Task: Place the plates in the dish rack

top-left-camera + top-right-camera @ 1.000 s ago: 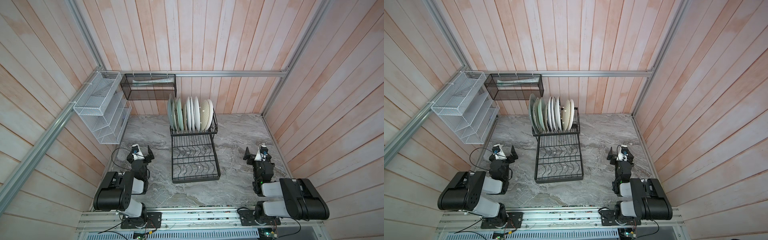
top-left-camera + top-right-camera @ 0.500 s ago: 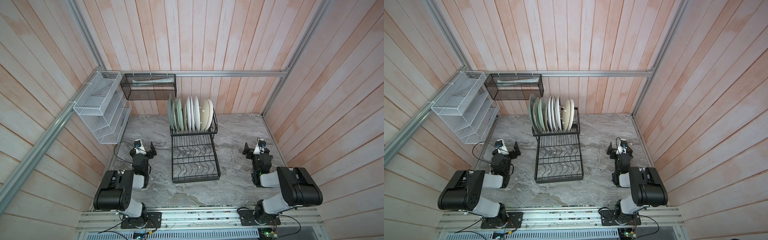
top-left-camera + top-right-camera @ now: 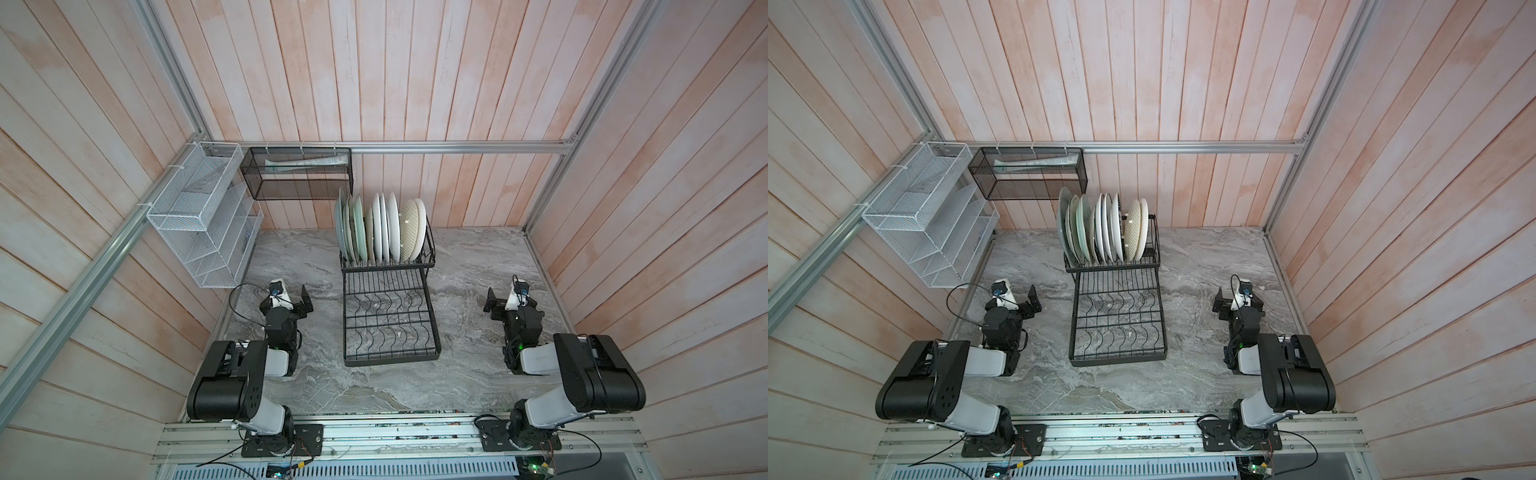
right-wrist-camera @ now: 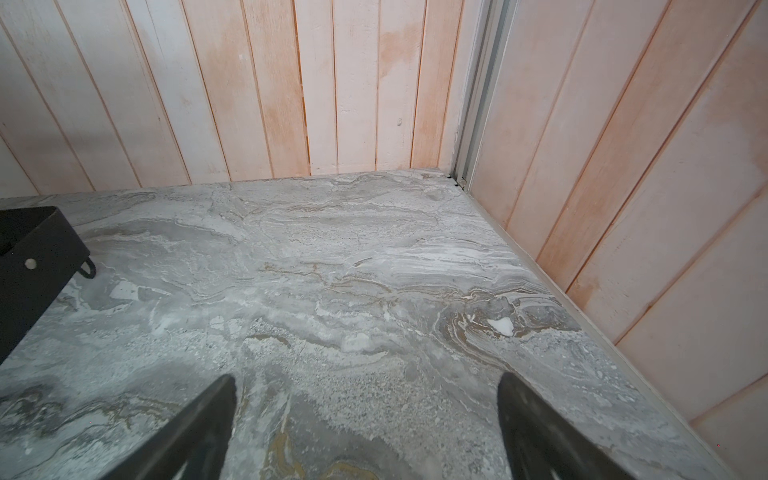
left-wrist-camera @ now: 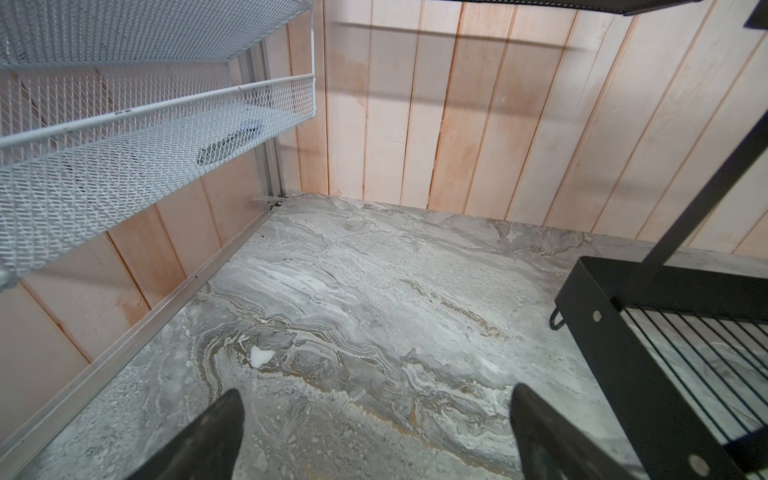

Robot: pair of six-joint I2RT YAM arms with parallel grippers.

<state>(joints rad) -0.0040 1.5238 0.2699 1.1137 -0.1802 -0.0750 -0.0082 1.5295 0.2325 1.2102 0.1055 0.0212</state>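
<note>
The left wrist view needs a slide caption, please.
Open black fingers above grey marble tabletop, flanked by white mesh organizer and black wire dish rack.

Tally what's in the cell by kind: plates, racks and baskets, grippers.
Plates: about 10, all upright in the upper tier; overlapping rims blur the exact count
Dish rack: 1
White mesh organizer: 1
Black mesh basket: 1
Grippers: 2, left gripper and right gripper, both open, empty
Total: about 15

Left arm (image 3: 226,380) and right arm (image 3: 594,370): boxy black joint housings, white link shells, white wrist cameras (image 3: 277,291), looping black cables (image 3: 231,301), black base plates (image 3: 282,442); left gripper (image 5: 376,391) and right gripper (image 4: 365,379), dark tapered fingers (image 5: 199,440).
</note>
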